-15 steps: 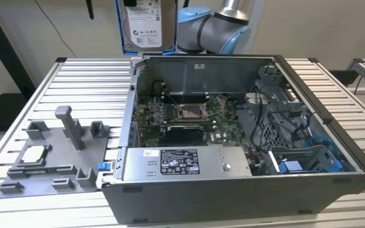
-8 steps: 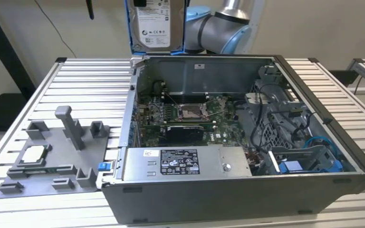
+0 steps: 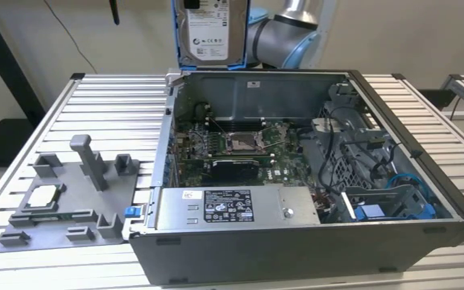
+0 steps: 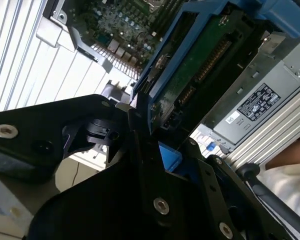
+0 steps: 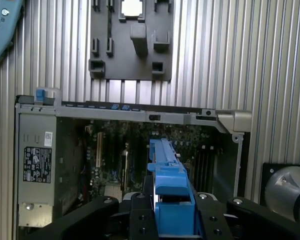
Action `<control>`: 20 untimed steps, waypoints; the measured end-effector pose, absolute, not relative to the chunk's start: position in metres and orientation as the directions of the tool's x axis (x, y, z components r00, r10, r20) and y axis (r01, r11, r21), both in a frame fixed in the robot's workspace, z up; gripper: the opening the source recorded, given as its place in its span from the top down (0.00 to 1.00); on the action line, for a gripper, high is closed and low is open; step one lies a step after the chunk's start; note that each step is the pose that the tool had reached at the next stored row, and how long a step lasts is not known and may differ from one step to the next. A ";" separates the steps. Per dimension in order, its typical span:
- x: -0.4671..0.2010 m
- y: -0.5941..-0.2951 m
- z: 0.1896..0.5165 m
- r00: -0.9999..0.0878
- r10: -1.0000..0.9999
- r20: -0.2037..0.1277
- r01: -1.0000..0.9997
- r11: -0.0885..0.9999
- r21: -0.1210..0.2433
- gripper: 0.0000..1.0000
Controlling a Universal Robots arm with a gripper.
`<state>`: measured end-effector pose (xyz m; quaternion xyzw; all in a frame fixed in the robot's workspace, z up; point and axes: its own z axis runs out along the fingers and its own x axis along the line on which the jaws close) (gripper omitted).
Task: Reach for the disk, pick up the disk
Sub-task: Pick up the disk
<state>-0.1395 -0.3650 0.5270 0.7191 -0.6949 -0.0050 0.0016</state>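
The end effector (image 5: 172,216) pinches the flat, blue-framed metal disk (image 3: 212,30), holding it upright above the open grey computer case (image 3: 296,257).

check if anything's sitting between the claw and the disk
Nothing visible stands between them: the claw is shut on the disk, gripping its blue bracket, and holds it upright over the open computer case.
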 end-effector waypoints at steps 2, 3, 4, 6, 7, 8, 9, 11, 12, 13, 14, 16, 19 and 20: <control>-0.135 -0.365 0.527 0.034 -0.999 -0.005 -0.999 -0.034 0.009 1.00; -0.133 -0.365 0.527 0.034 -0.999 -0.005 -0.999 -0.034 0.009 1.00; -0.130 -0.365 0.527 0.034 -0.999 -0.005 -0.999 -0.034 0.009 1.00; -0.126 -0.365 0.527 0.034 -0.999 -0.005 -0.999 -0.034 0.009 1.00; -0.123 -0.365 0.527 0.034 -0.999 -0.005 -0.999 -0.034 0.009 1.00; -0.121 -0.365 0.527 0.034 -0.999 -0.005 -0.999 -0.034 0.009 1.00; -0.119 -0.365 0.527 0.034 -0.999 -0.005 -0.999 -0.034 0.009 1.00; -0.114 -0.365 0.527 0.034 -0.999 -0.005 -0.999 -0.034 0.009 1.00; -0.112 -0.365 0.527 0.034 -0.999 -0.005 -0.999 -0.034 0.009 1.00; -0.110 -0.365 0.527 0.034 -0.999 -0.005 -0.999 -0.034 0.009 1.00; -0.108 -0.365 0.527 0.034 -0.999 -0.005 -0.999 -0.034 0.009 1.00; -0.103 -0.365 0.527 0.034 -0.999 -0.005 -0.999 -0.034 0.009 1.00; -0.096 -0.365 0.527 0.034 -0.999 -0.005 -0.999 -0.034 0.009 1.00; -0.094 -0.365 0.527 0.034 -0.999 -0.005 -0.999 -0.034 0.009 1.00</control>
